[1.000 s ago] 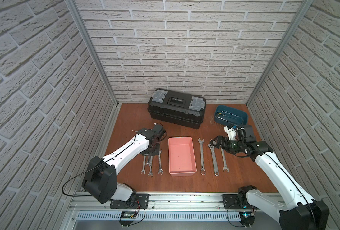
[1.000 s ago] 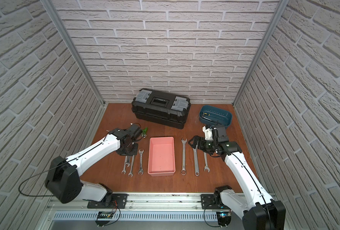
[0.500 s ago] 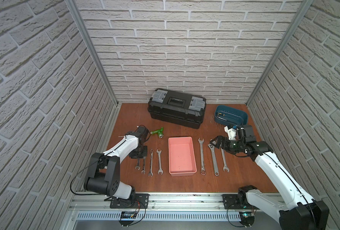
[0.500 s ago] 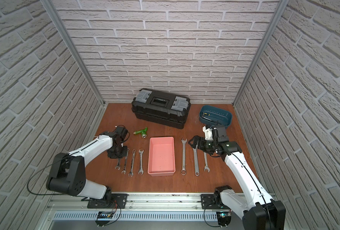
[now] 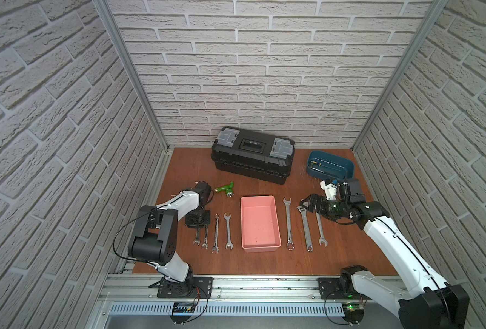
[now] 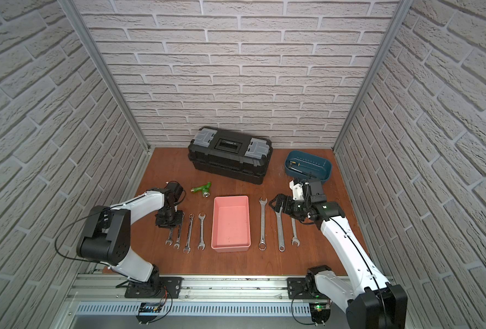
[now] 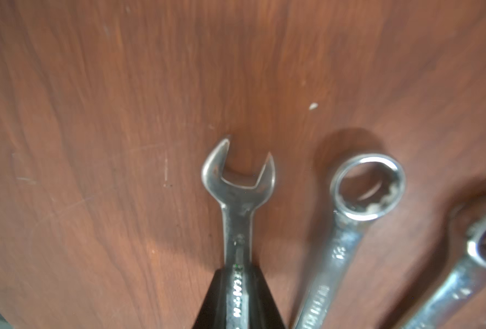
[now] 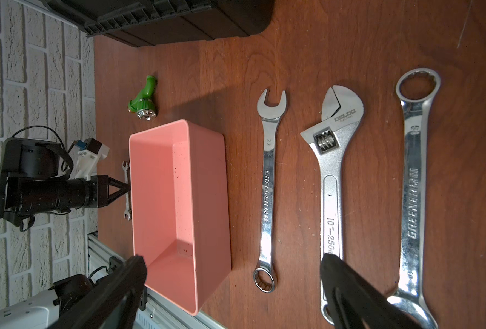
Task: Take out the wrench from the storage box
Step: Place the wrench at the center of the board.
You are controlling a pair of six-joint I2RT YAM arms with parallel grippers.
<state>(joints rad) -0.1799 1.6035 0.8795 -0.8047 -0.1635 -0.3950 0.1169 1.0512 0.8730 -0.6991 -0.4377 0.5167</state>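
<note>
While the left gripper clamps a small wrench, the right gripper hangs wide open, empty, near the pink box.

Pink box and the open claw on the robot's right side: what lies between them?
One long silver wrench lies flat on the table, alongside the storage box, short of the open right gripper; both top views show it.
</note>
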